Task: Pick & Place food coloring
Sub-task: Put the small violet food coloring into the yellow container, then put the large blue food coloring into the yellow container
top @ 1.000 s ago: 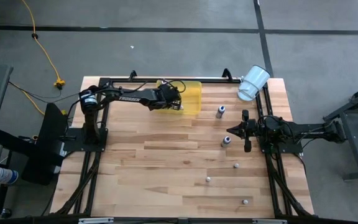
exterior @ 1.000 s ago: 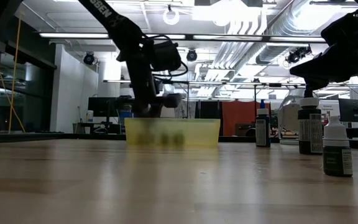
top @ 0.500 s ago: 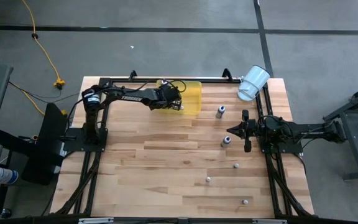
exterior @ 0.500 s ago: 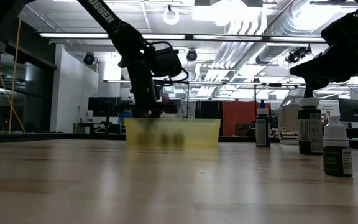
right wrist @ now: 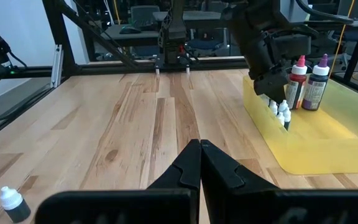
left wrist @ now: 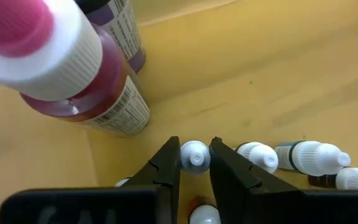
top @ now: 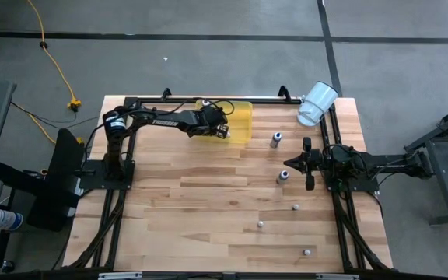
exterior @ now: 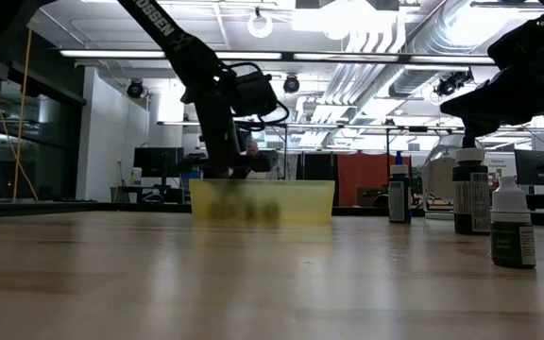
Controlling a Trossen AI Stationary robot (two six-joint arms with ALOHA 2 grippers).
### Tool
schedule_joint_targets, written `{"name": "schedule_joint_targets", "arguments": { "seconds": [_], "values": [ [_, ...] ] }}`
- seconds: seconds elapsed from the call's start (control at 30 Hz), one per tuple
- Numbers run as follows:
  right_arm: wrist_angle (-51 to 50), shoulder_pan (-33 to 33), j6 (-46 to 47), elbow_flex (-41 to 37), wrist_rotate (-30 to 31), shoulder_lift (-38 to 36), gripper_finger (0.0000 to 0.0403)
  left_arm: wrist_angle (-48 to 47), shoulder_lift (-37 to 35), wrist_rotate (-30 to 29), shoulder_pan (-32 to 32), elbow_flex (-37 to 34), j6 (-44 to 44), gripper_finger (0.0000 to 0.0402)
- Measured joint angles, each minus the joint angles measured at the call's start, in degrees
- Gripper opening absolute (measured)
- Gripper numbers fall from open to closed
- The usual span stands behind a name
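Observation:
The yellow tray (top: pixel 243 124) stands at the table's far edge. My left gripper (left wrist: pixel 195 163) reaches down into it, its fingers closed on the white cap of a small food coloring bottle (left wrist: pixel 194 155). Beside it in the tray a red bottle (left wrist: pixel 73 68) stands upright and other small bottles (left wrist: pixel 309 155) stand on the floor. More food coloring bottles stand on the wood at the right (top: pixel 276 138) (top: pixel 283 176), and tiny ones (top: pixel 295 207) stand nearer the front. My right gripper (top: pixel 308 163) rests shut at the table's right side, touching nothing. My left gripper pinches the small bottle's white cap (left wrist: pixel 194 155) between its two fingertips, one on each side. The fingers slant down into the tray from the table's left. The fingers hide the bottle's body, so whether it rests on the tray floor cannot be told.
A white cup (top: pixel 317 103) lies on its side at the far right corner. Black frame rails run along the table's left, right and far edges. Bare wood lies in the middle and near left of the table.

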Motion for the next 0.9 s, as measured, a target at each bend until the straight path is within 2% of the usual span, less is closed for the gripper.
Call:
{"name": "schedule_joint_targets", "arguments": {
  "seconds": [0.2, 0.33, 0.9],
  "values": [
    [0.0, 0.02, 0.0, -0.02, 0.0, 0.0, 0.0, -0.03, 0.17, 0.83, 0.0, -0.13, 2.66, 0.0128],
    [0.0, 0.01, 0.0, -0.02, 0.0, 0.0, 0.0, 0.02, 0.08, 0.81, 0.0, -0.13, 3.0, 0.0155],
    [0.0, 0.02, 0.0, -0.02, 0.0, 0.0, 0.0, -0.59, -0.28, 2.24, -0.02, 5.18, 11.21, 0.0162]
  ]
}}
